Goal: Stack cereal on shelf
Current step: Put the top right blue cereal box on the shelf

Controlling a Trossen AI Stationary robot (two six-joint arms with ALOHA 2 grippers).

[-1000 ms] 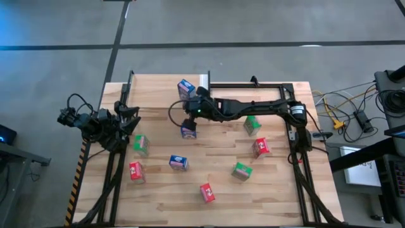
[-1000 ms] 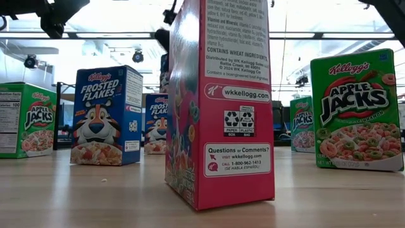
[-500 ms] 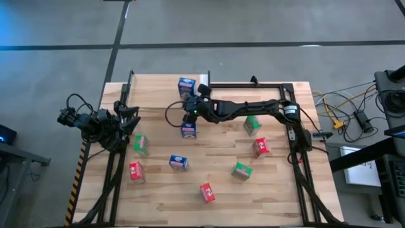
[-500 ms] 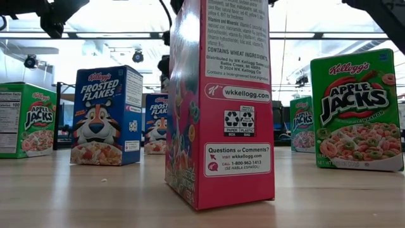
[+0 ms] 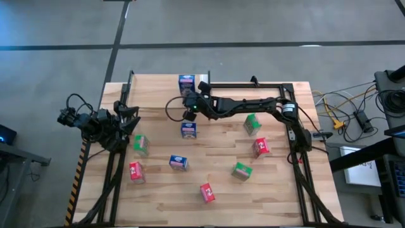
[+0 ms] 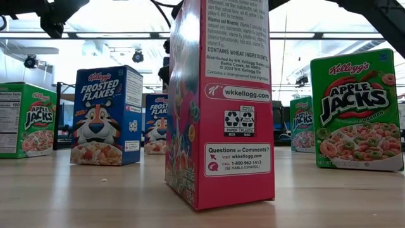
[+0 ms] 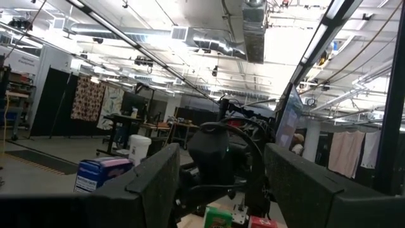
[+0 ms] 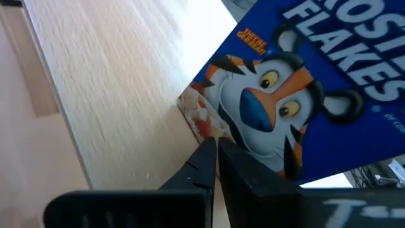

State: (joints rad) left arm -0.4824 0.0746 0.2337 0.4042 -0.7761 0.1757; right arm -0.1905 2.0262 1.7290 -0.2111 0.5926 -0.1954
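Observation:
My right gripper (image 5: 188, 99) (image 8: 215, 147) is shut, its tips at a blue cereal box (image 5: 186, 82) (image 8: 297, 95) that stands at the table's far edge beside the shelf's white strip (image 5: 204, 77). Two more blue boxes (image 5: 188, 130) (image 5: 178, 163), three green ones (image 5: 140, 144) (image 5: 252, 124) (image 5: 241, 170) and three red ones (image 5: 135, 171) (image 5: 260, 147) (image 5: 206, 192) stand scattered on the table. My left gripper (image 5: 130, 120) (image 7: 218, 190) waits open at the table's left edge, holding nothing. My right gripper presses its shut fingertips (image 8: 205, 158) against the blue box's printed front, at a lower corner (image 8: 218, 133). The fingers come slanting down from the table's near side. The box stands on its base on the wood.
Black metal uprights and a rail (image 5: 253, 85) run along the far edge to the right of the box. In the low view a red box (image 6: 218, 101) stands close in front, with blue (image 6: 107, 114) and green (image 6: 357, 107) boxes beside it.
My right gripper, still shut, has moved toward the table's far edge, away from the blue box in the middle. The blue box at the far edge has slid a little farther back and turned to sit squarer to the edge.

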